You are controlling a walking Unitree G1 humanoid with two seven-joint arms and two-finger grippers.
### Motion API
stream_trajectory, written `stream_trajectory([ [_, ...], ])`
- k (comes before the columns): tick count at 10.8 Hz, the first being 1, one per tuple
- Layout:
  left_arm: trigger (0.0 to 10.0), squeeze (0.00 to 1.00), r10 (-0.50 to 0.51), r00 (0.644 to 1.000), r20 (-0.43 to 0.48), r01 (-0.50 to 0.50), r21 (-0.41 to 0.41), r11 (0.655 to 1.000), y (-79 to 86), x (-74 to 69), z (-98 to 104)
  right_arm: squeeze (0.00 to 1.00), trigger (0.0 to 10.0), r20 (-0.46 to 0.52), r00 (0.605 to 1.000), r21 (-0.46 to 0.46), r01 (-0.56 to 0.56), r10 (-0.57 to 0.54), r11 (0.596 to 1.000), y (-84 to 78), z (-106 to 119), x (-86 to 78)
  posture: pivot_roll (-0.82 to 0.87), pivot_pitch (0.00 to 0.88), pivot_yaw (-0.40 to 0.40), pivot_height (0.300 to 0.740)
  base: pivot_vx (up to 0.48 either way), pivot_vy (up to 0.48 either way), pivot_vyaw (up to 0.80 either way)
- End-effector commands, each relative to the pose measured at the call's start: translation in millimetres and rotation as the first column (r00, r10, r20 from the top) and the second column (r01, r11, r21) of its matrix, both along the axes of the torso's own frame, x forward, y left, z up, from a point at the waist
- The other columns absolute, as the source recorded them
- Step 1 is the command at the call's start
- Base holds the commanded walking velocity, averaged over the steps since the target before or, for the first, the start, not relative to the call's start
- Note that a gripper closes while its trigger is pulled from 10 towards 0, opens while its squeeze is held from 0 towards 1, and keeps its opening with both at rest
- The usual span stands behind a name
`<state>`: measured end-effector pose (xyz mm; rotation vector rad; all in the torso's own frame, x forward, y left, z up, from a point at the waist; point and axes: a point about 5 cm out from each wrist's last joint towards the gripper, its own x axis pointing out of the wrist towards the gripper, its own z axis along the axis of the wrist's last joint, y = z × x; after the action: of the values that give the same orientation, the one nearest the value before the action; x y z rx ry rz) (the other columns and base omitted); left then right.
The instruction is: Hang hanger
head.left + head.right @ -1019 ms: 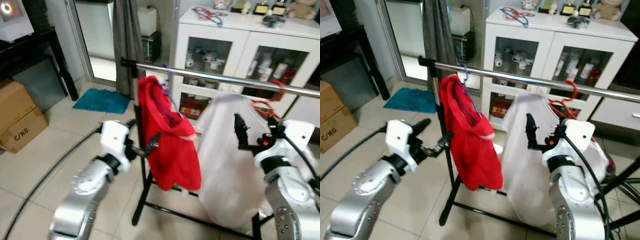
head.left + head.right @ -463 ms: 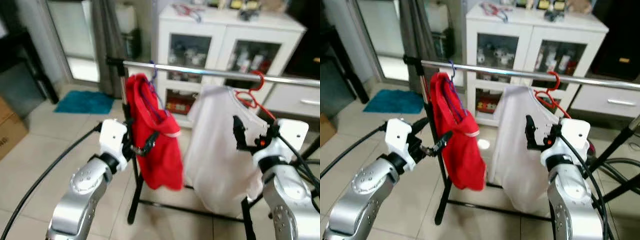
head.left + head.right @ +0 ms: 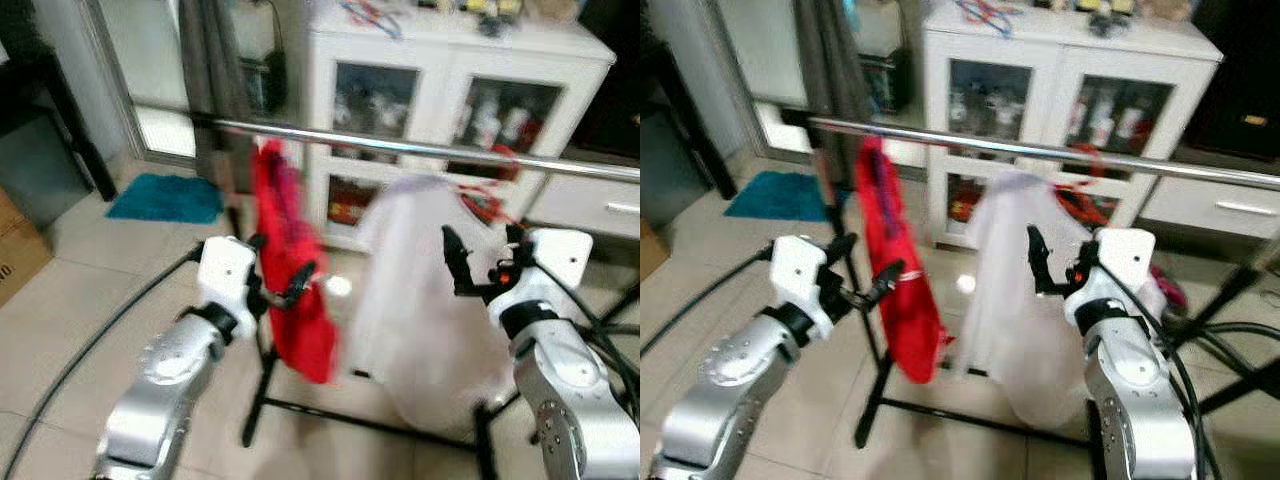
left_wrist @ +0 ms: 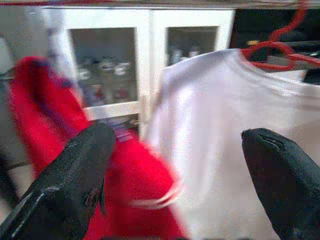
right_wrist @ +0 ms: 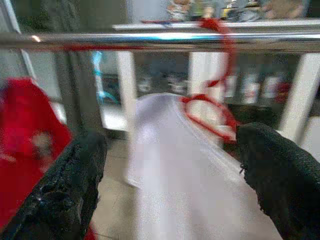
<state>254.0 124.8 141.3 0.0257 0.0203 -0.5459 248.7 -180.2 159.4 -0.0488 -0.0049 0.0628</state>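
Over on the left, the left tool (image 3: 275, 272) is up in front of the red garment (image 3: 290, 270), fingers spread wide with nothing between them; the wrist view looks straight through the gap at the red cloth and the white shirt beyond. The red garment hangs near the left end of the metal rail (image 3: 400, 147), just beside the rack's upright post (image 3: 255, 385).

Moving along the rail: the white shirt (image 3: 420, 300) hangs on its red hanger (image 5: 216, 107), and the right wrist view shows the hook looped over the rail, so by the look of it the hanger is already up. Everything is blurred, so how squarely the hook sits I can't tell.

On the right, the right tool (image 3: 480, 262) is raised just in front of the shirt's shoulder, its fingers parted wide and empty, the hanger and rail framed between them.

The step in hand looks like checking the hang and clearing off. To do it well, both tools should stay open and draw straight back from the cloth, so no finger snags a sleeve or the collar and drags the hook along the rail. The red garment looks slanted and streaked, possibly swinging; let it settle.

Behind the rack stands the white glass-door cabinet (image 3: 560, 70).
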Motion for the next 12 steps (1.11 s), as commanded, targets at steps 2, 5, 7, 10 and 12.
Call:
stream_trajectory([
  [2, 10.0, 0.33, 0.014, 1.000, 0.013, -0.014, 0.020, 1.000, 3.7, 1.5, 2, 0.00, 10.0, 0.011, 0.999, -0.014, -0.045, 0.045, 0.999, 7.7, 3, 2.1, -0.02, 0.000, -0.015, 0.740, 0.000, -0.384, 0.40],
  [5, 10.0, 0.32, 0.017, 1.000, 0.005, -0.017, 0.025, 1.000, 5.3, 1.1, 0, 0.00, 10.0, 0.009, 0.997, 0.031, -0.081, 0.081, 0.996, 11.8, 3, 8.1, -0.01, 0.000, -0.019, 0.740, 0.000, -0.114, 0.19],
  [7, 10.0, 0.27, -0.006, 1.000, 0.004, 0.006, 0.046, 0.999, 6.4, 1.0, 0, 0.00, 10.0, -0.015, 0.998, 0.037, -0.055, 0.056, 0.998, 6.9, 2, 15.9, 0.00, 0.000, -0.018, 0.740, 0.000, 0.000, 0.00],
  [10, 10.0, 0.00, -0.033, 0.999, -0.022, 0.034, 0.032, 0.999, 6.4, 1.3, 1, 0.00, 10.0, -0.071, 0.996, 0.046, -0.053, 0.056, 0.998, 0.5, -1, 43.2, 0.00, 0.000, -0.013, 0.740, 0.000, 0.000, 0.00],
  [12, 10.0, 0.00, -0.185, 0.982, -0.031, 0.187, 0.052, 0.981, -0.7, -4.5, 3, 0.00, 10.0, -0.105, 0.994, -0.021, -0.035, 0.032, 0.999, -6.6, 4, 84.2, 0.02, 0.000, -0.011, 0.740, 0.000, 0.000, 0.00],
])
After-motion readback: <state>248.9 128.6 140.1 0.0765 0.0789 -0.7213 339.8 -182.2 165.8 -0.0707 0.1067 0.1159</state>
